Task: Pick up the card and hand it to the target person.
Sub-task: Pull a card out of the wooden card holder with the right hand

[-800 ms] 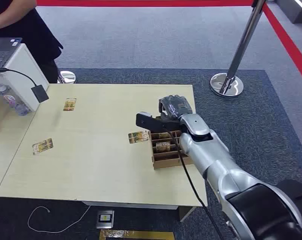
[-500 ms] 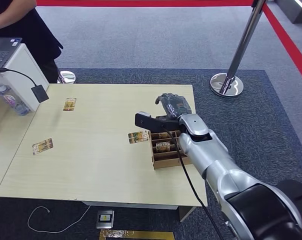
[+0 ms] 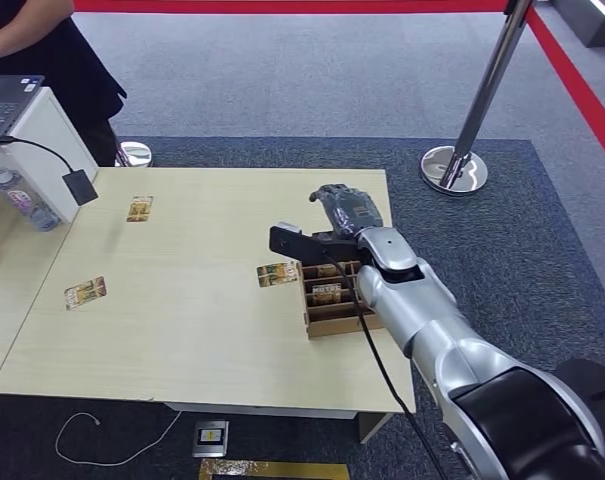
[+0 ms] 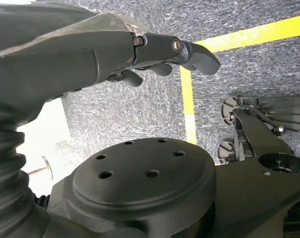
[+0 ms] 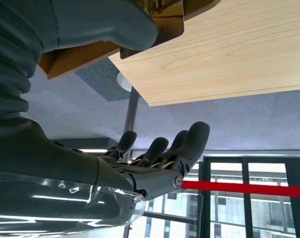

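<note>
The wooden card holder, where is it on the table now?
In the head view the wooden card holder stands near the table's right edge, under the right hand, with a loose card lying just to its left.

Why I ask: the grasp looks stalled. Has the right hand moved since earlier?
Yes. The right hand has drifted slightly toward the table's far edge and leftward, away from the card holder.

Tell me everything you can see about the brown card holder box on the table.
The card holder box looks like brown cardboard or thin wood, an open-topped rectangle split by slats into rows. It sits flat near the table's right edge. At least one patterned card sits in a slot, and another card lies on the table just beside its left side. The right hand is above its far end; contact cannot be told.
</note>
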Controlling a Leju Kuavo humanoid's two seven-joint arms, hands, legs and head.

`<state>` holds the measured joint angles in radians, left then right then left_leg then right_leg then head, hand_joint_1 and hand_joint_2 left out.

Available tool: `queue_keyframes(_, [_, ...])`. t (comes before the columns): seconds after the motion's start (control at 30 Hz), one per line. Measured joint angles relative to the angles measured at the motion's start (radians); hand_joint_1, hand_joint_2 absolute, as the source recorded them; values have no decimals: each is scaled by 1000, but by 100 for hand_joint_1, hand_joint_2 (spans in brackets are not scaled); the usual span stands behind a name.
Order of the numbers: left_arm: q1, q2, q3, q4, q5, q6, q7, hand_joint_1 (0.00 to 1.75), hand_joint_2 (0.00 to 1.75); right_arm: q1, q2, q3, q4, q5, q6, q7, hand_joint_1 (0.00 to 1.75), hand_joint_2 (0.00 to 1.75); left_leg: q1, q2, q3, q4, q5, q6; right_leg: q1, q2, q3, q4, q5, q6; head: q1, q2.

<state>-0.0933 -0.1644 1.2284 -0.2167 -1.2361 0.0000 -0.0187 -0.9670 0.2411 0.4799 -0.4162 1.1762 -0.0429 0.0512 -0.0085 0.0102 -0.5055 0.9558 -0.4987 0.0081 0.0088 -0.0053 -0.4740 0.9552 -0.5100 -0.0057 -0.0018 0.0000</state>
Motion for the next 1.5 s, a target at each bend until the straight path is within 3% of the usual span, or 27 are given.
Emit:
queue_keyframes(0.4, [0,0,0,0,2,0,3,0,175,0,0,-1,11,6,23,12,58,175,0,0,0,0,0,0,0,0,0,0,0,0,0,0])
queue_keyframes(0.5, [0,0,0,0,2,0,4,0,175,0,0,-4,18,6,27,19,69,175,0,0,0,0,0,0,0,0,0,0,0,0,0,0])
queue_keyframes(0.73, [0,0,0,0,2,0,4,0,175,0,0,-7,31,6,30,22,76,175,0,0,0,0,0,0,0,0,0,0,0,0,0,0])
queue_keyframes(1.5, [0,0,0,0,1,0,9,0,175,1,0,-15,44,8,37,27,71,175,0,0,0,0,0,0,0,0,0,0,0,0,0,0])
